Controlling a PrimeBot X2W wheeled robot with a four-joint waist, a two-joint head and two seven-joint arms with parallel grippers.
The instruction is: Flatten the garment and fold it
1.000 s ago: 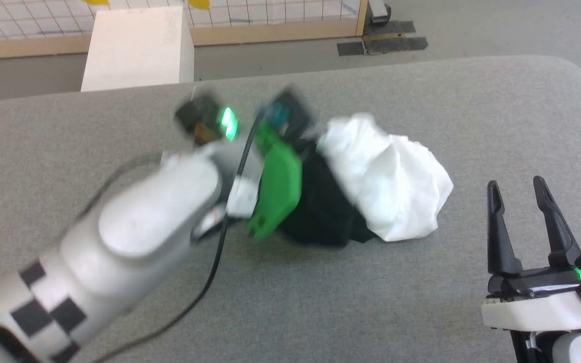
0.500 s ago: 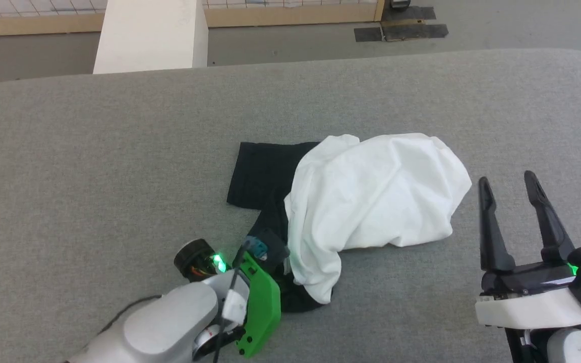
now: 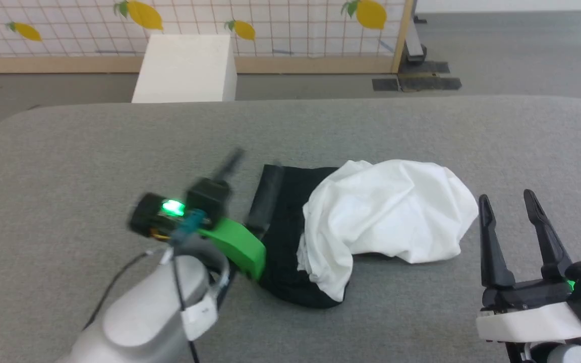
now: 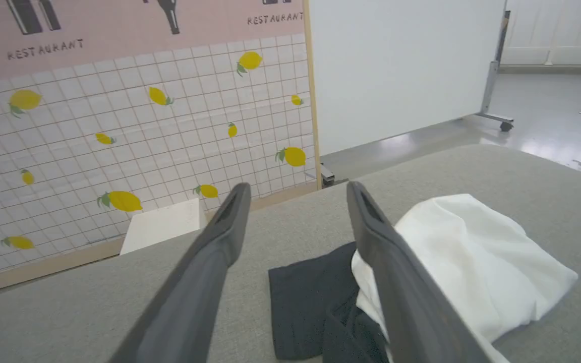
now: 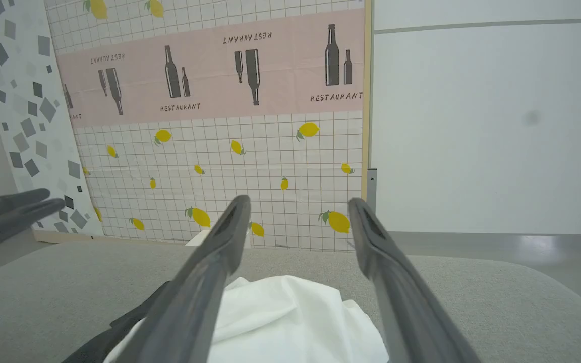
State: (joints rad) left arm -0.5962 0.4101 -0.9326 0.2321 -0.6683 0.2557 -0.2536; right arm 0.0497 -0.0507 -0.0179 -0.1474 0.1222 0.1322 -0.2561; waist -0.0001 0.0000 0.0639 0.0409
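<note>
Left wrist view: left end effector point(image 4: 298, 185) spread wide, empty, near garment point(image 4: 472, 257)

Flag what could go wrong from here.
The garment lies crumpled, white body heaped over black fabric, so a pinch by the open left gripper may catch several layers. The open right gripper stands apart from the heap; a one-armed pull might drag it rather than spread it.

We note garment point(image 3: 396, 212) white, sleeve point(image 3: 285, 227) black; bench point(image 3: 371, 126) plain grey; wall panel point(image 5: 220, 166) white grid, yellow lemons point(image 5: 338, 222); pink band point(image 5: 290, 65), black bottles point(image 5: 172, 73).
</note>
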